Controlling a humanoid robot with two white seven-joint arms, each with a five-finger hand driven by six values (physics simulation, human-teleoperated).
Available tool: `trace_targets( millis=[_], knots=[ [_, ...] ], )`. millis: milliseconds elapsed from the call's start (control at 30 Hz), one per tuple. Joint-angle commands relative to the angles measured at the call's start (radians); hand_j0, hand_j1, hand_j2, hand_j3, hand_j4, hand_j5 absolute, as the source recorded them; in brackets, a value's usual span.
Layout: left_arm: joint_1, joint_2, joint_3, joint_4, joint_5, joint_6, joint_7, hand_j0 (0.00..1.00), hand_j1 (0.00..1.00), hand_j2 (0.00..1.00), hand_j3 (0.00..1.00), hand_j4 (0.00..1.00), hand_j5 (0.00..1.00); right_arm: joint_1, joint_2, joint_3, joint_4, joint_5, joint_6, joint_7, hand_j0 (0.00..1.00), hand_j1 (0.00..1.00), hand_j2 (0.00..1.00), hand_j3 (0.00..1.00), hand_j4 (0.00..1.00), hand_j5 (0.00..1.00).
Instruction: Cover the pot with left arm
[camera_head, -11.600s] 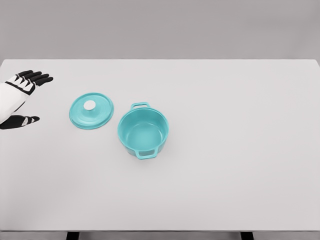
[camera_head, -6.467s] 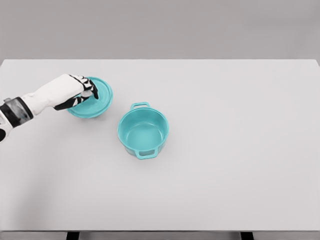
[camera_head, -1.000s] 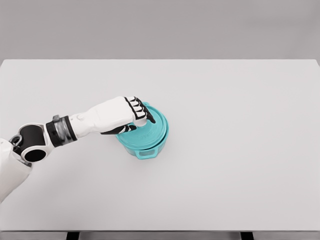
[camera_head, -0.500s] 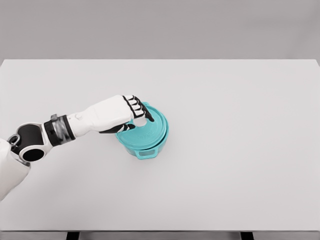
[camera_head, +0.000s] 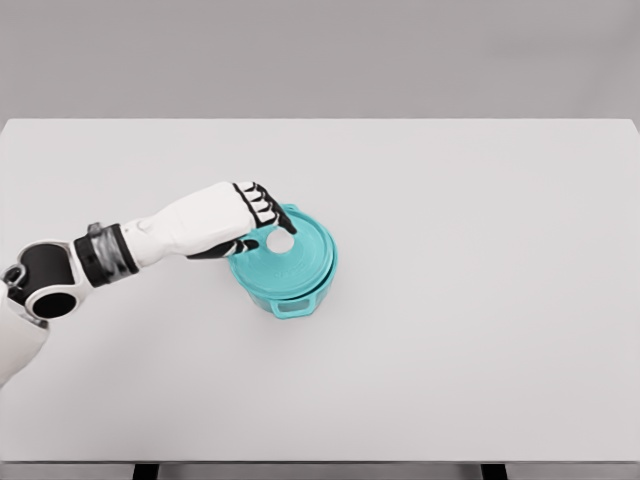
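- Table (camera_head: 480, 330): one flat surface, pale grey-white, filling most of the head view; a plain grey wall behind its far edge.
- Pot (camera_head: 300, 296): one, teal, round, standing upright on the table left of the middle. A handle with a slot shows on its near side. Only the near wall shows; the lid hides the mouth.
- Lid (camera_head: 295, 262): one, teal, round, lying over the mouth of the pot. It appears to sit slightly toward the left of the pot, with its left edge just past the pot's wall. Whether it rests fully flat on the rim cannot be told from this angle.
- Knob (camera_head: 280, 242): one, white, round, at the top of the lid, now uncovered and in plain sight.
- Left hand (camera_head: 235, 221): white shell with black finger joints, at the upper left edge of the lid. The fingers (camera_head: 262, 205) are curled over the far side of the knob, with a dark fingertip just beside it; the thumb (camera_head: 225, 250) lies under the palm along the lid's left rim. The knob shows free between them, so the hand looks loosened and not clamped on it; whether a fingertip touches the knob or lid cannot be told.
- Left arm (camera_head: 95, 258): one, white with a grey and black wrist band and a black joint, coming in from the left edge of the view and reaching right across the table to the pot.
- Right arm: not in this view.
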Motion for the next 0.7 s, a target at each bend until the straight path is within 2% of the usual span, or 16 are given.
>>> trace_targets(
  millis=[0, 100, 167, 233, 300, 400, 533, 667],
  knots=[
    [0.0, 0.014, 0.011, -0.002, 0.008, 0.001, 0.001, 0.69, 0.69, 0.69, 0.69, 0.69, 0.69, 0.0, 0.0, 0.0, 0.001, 0.0, 0.0, 0.0, 1.0, 1.0, 1.0, 1.0, 1.0, 1.0],
    [-0.002, 0.06, 0.045, -0.004, 0.018, 0.001, 0.001, 0.7, 0.7, 0.7, 0.7, 0.7, 0.7, 0.0, 0.0, 0.0, 0.0, 0.0, 0.0, 0.0, 1.0, 1.0, 1.0, 1.0, 1.0, 1.0],
    [0.005, 0.135, 0.085, -0.01, 0.042, 0.001, -0.001, 0.7, 0.7, 0.7, 0.7, 0.7, 0.7, 0.0, 0.0, 0.0, 0.0, 0.0, 0.0, 0.0, 1.0, 1.0, 1.0, 1.0, 1.0, 1.0],
    [0.011, 0.224, 0.151, -0.01, 0.054, 0.001, -0.004, 0.85, 0.85, 0.85, 0.85, 0.85, 0.85, 0.0, 0.0, 0.0, 0.001, 0.0, 0.0, 0.0, 1.0, 1.0, 1.0, 1.0, 1.0, 1.0],
    [0.018, 0.261, 0.228, -0.002, 0.054, 0.001, -0.009, 1.0, 1.0, 1.0, 1.0, 1.0, 1.0, 0.0, 0.0, 0.0, 0.001, 0.0, 0.0, 0.0, 1.0, 1.0, 1.0, 1.0, 1.0, 1.0],
    [0.037, 0.292, 0.284, 0.006, 0.051, 0.001, -0.01, 1.0, 1.0, 1.0, 1.0, 1.0, 1.0, 0.0, 0.0, 0.0, 0.001, 0.0, 0.0, 0.0, 1.0, 1.0, 1.0, 1.0, 1.0, 1.0],
    [0.041, 0.292, 0.284, 0.045, 0.039, 0.001, -0.013, 1.0, 1.0, 1.0, 1.0, 1.0, 1.0, 0.0, 0.0, 0.0, 0.0, 0.0, 0.0, 0.0, 1.0, 1.0, 1.0, 1.0, 1.0, 1.0],
    [0.04, 0.287, 0.284, 0.039, 0.039, 0.001, -0.012, 1.0, 1.0, 1.0, 1.0, 1.0, 1.0, 0.0, 0.0, 0.0, 0.001, 0.0, 0.0, 0.0, 1.0, 1.0, 1.0, 1.0, 1.0, 1.0]
  ],
)
